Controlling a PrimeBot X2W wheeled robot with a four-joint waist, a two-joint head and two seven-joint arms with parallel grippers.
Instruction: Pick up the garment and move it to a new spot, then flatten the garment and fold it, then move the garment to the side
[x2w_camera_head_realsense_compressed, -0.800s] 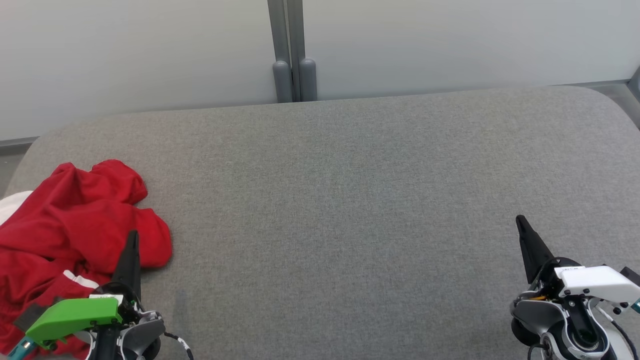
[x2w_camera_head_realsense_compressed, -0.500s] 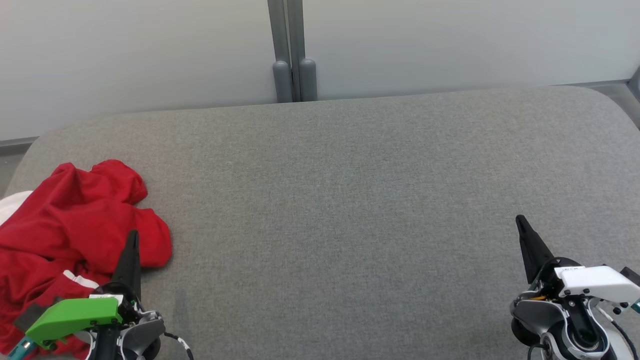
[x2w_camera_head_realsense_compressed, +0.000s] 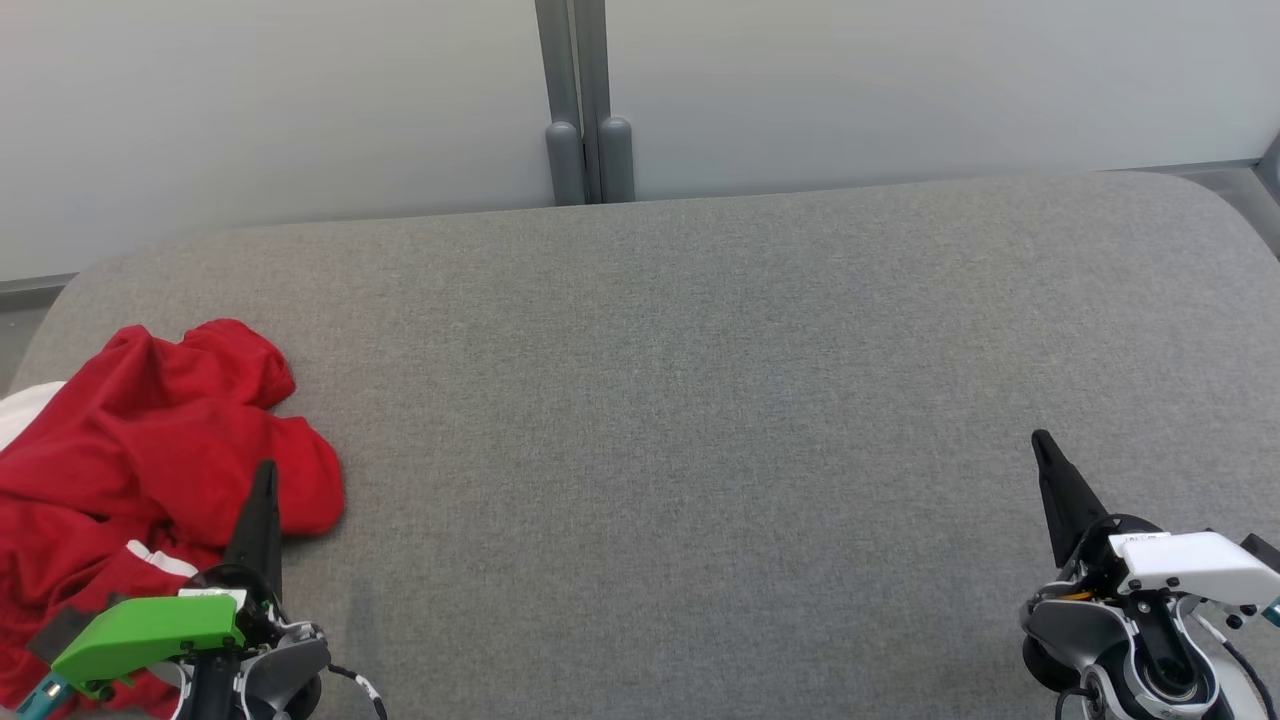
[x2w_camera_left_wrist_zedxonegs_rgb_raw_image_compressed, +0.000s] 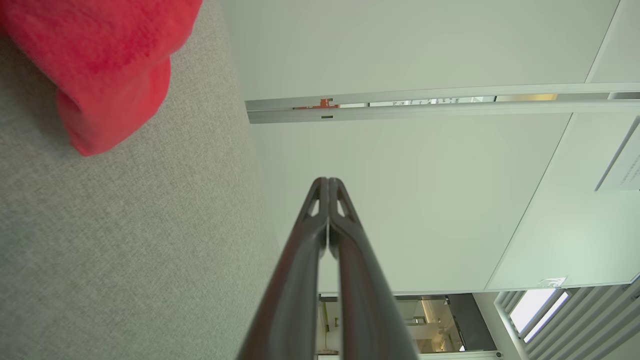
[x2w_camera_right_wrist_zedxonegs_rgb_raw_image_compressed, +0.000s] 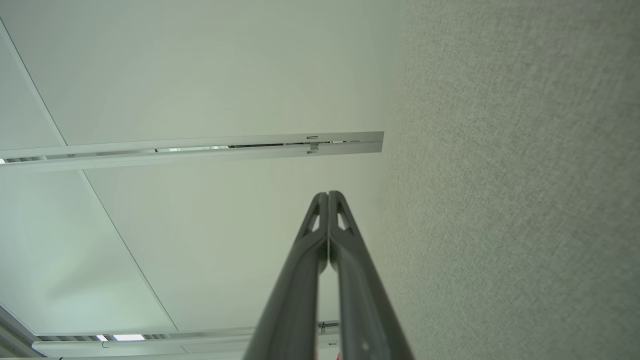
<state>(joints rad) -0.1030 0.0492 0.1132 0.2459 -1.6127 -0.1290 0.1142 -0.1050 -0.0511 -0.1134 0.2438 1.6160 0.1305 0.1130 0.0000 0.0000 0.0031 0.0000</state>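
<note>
A crumpled red garment (x2w_camera_head_realsense_compressed: 150, 450) with white trim lies bunched at the left end of the grey upholstered surface (x2w_camera_head_realsense_compressed: 680, 420). My left gripper (x2w_camera_head_realsense_compressed: 265, 470) is shut with nothing in it, its tip over the garment's right edge in the head view. In the left wrist view the left gripper (x2w_camera_left_wrist_zedxonegs_rgb_raw_image_compressed: 328, 181) has its fingers pressed together, and a red fold of the garment (x2w_camera_left_wrist_zedxonegs_rgb_raw_image_compressed: 110, 55) lies to the upper left. My right gripper (x2w_camera_head_realsense_compressed: 1040, 438) is shut and empty at the lower right, far from the garment. Its tips (x2w_camera_right_wrist_zedxonegs_rgb_raw_image_compressed: 328, 194) also meet in the right wrist view.
Pale wall panels stand behind the surface, with a grey post (x2w_camera_head_realsense_compressed: 585, 120) at the middle of the back. The grey surface has rounded far corners and a wide stretch of bare fabric between the two grippers.
</note>
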